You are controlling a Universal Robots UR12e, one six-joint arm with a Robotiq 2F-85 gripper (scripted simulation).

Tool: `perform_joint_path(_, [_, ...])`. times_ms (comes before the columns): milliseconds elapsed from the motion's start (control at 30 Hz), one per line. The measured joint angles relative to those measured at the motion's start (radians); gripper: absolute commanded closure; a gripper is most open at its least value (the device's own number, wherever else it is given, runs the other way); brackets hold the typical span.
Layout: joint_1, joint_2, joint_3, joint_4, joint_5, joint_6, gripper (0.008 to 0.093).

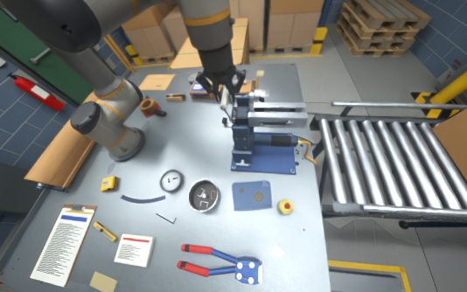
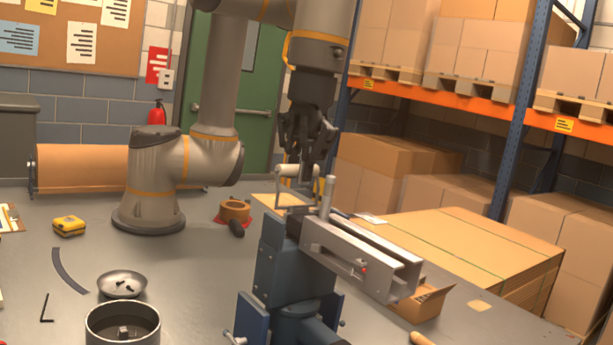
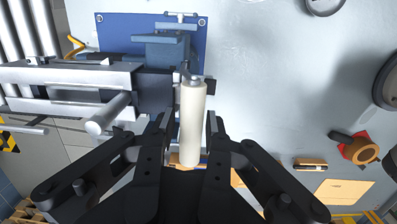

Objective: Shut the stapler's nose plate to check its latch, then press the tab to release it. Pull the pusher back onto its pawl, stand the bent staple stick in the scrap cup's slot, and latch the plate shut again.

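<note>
The grey stapler (image 1: 269, 113) (image 2: 359, 259) (image 3: 68, 83) sits clamped in a blue vise (image 1: 245, 135) (image 2: 286, 281) near the middle of the bench. Its cream roller handle (image 1: 224, 98) (image 2: 288, 169) (image 3: 191, 120) sticks out at the stapler's nose end. My gripper (image 1: 221, 89) (image 2: 307, 169) (image 3: 188, 126) is open and empty, with the cream handle lying loose between its fingers. A grey round rod (image 2: 326, 196) (image 3: 107, 113) stands up beside the handle. The scrap cup (image 1: 203, 195) (image 2: 122, 323) stands on the near part of the bench, well away from my gripper.
A shallow dish (image 1: 171, 180) (image 2: 121, 283) lies by the cup. A tape roll (image 1: 148, 106) (image 2: 234, 211) (image 3: 360, 149) sits near the arm's base. Red-handled pliers (image 1: 218, 264), a clipboard (image 1: 63, 242) and a roller conveyor (image 1: 389, 161) lie farther off.
</note>
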Motion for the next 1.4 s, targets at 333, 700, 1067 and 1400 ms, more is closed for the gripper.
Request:
perform_joint_path(333, [0.000,-0.007,-0.016,0.022,0.000,0.000,0.0634])
perform_joint_path(700, [0.000,-0.022,-0.058,0.079,0.000,0.000,0.0634])
perform_joint_path(1067, [0.000,-0.035,-0.107,0.142,0.000,0.000,0.0634])
perform_joint_path(1400, [0.000,-0.040,-0.135,0.174,0.000,0.000,0.0634])
